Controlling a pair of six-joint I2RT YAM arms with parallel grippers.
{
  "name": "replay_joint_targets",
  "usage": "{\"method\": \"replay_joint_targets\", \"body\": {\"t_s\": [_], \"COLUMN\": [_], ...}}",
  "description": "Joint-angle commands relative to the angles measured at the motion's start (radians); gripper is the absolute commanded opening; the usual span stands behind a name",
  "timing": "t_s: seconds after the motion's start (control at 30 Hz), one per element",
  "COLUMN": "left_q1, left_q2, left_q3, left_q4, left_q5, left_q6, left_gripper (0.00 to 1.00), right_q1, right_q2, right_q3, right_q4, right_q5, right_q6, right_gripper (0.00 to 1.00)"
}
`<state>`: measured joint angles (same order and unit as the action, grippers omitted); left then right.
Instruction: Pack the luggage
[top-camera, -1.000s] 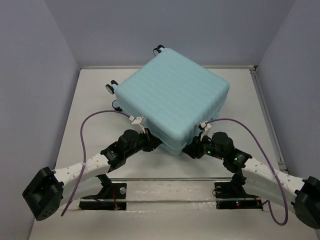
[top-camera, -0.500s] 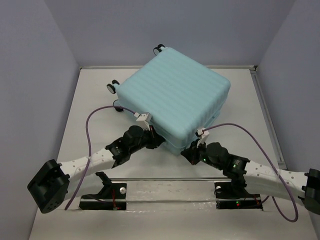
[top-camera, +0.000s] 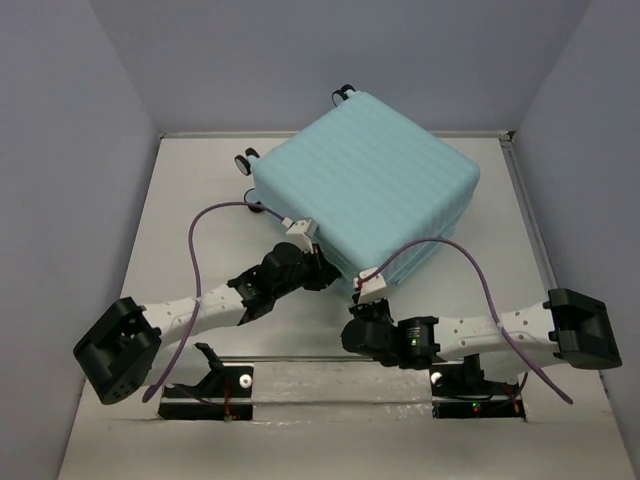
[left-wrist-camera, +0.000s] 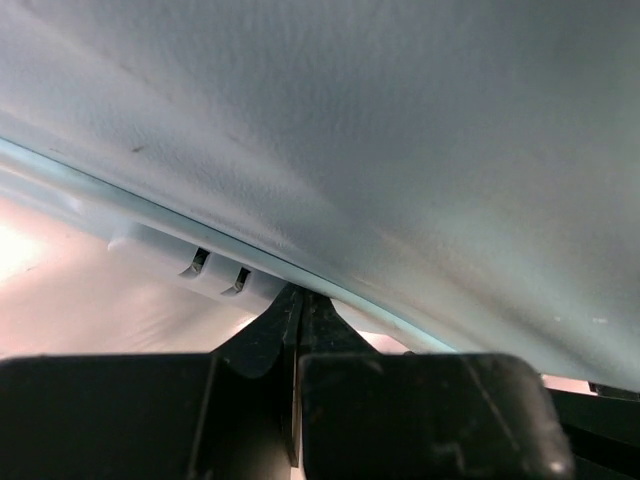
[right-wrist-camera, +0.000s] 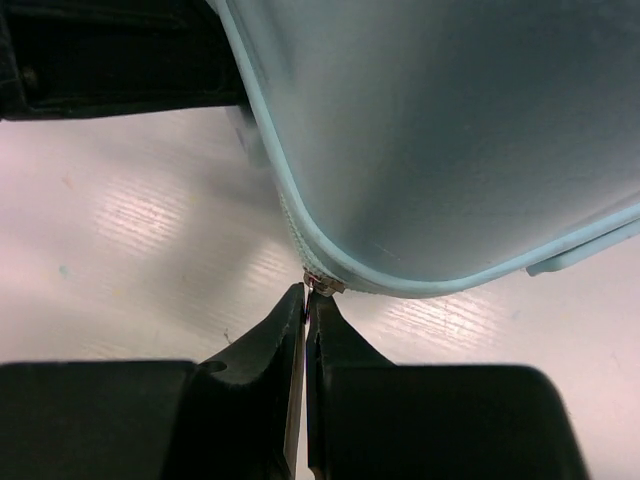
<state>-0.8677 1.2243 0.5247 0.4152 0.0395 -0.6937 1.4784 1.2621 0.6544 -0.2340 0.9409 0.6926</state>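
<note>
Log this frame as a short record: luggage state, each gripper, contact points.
luggage: lid shut, lying flat on the table, wheels toward the far left
left gripper: shut, tips at the shell seam on the near-left side
right gripper: shut, tips at the zipper pull on the near corner
grip on pull: cannot tell

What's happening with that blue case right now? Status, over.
Left gripper shut, tips at the luggage seam. Right gripper shut on the zipper pull at near corner. Luggage lying flat, lid down. Purple cable arcs over its near side.
</note>
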Motion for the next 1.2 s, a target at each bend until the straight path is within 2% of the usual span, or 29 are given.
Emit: {"method": "replay_joint_targets", "body": {"t_s": [0.0,0.07,0.13,0.17,0.2,0.27,0.3,0.33,0.37,0.4,0.43,0.53,0.57,0.7,0.83,1.03,1.17], "left_q1": [-0.037,-0.037,-0.036,-0.036,-0.024,0.018,0.104,0.105,0.224,0.277,0.376,0.502,0.582,0.726,0.791,0.805,0.808], "left_q2": [0.043,0.041,0.029,0.018,-0.015,-0.073,-0.086,-0.094,-0.101,-0.109,-0.120,-0.135,-0.111,0.004,0.135,0.316,0.415], "left_q3": [0.110,0.121,0.132,0.144,0.150,0.159,0.166,0.179,0.210,0.219,0.228,0.276,0.311,0.411,0.500,0.655,0.738], "left_q4": [0.248,0.231,0.169,0.139,0.096,-0.021,-0.088,-0.088,-0.157,-0.182,-0.194,-0.210,-0.211,-0.190,-0.150,-0.168,-0.153], "left_q5": [0.028,0.019,0.002,-0.038,-0.084,-0.112,-0.086,-0.041,0.068,0.101,0.127,0.163,0.187,0.249,0.299,0.290,0.333], "left_q6": [-0.003,-0.001,0.008,0.022,0.029,0.031,0.031,0.030,0.029,0.031,0.033,0.025,0.017,-0.029,-0.078,-0.087,-0.116], "left_gripper": [0.08,0.10,0.16,0.24,0.47,0.71,0.89,0.93,0.95,0.97,0.97,0.98,0.98,0.99,0.99,0.99,0.98], "right_q1": [0.042,-0.002,-0.030,-0.030,-0.030,-0.043,-0.043,-0.043,-0.043,-0.043,-0.043,-0.043,-0.043,-0.061,-0.061,-0.061,-0.061], "right_q2": [-0.004,-0.048,-0.076,-0.092,-0.131,-0.162,-0.182,-0.188,-0.190,-0.184,-0.181,-0.173,-0.175,-0.193,-0.198,-0.190,-0.184], "right_q3": [0.025,-0.045,-0.071,-0.085,-0.102,-0.139,-0.150,-0.160,-0.171,-0.174,-0.174,-0.167,-0.162,-0.167,-0.173,-0.173,-0.173], "right_q4": [0.278,0.451,0.479,0.479,0.479,0.469,0.466,0.464,0.457,0.453,0.450,0.441,0.435,0.424,0.418,0.417,0.417], "right_q5": [-0.070,-0.082,-0.106,-0.112,-0.126,-0.158,-0.175,-0.182,-0.186,-0.188,-0.188,-0.186,-0.182,-0.191,-0.214,-0.234,-0.244], "right_q6": [0.061,0.032,0.045,0.054,0.058,0.061,0.070,0.074,0.082,0.087,0.087,0.078,0.068,0.054,0.053,0.047,0.045], "right_gripper": [0.07,0.07,0.07,0.07,0.07,0.07,0.07,0.07,0.07,0.07,0.07,0.07,0.07,0.07,0.07,0.07,0.07]}}
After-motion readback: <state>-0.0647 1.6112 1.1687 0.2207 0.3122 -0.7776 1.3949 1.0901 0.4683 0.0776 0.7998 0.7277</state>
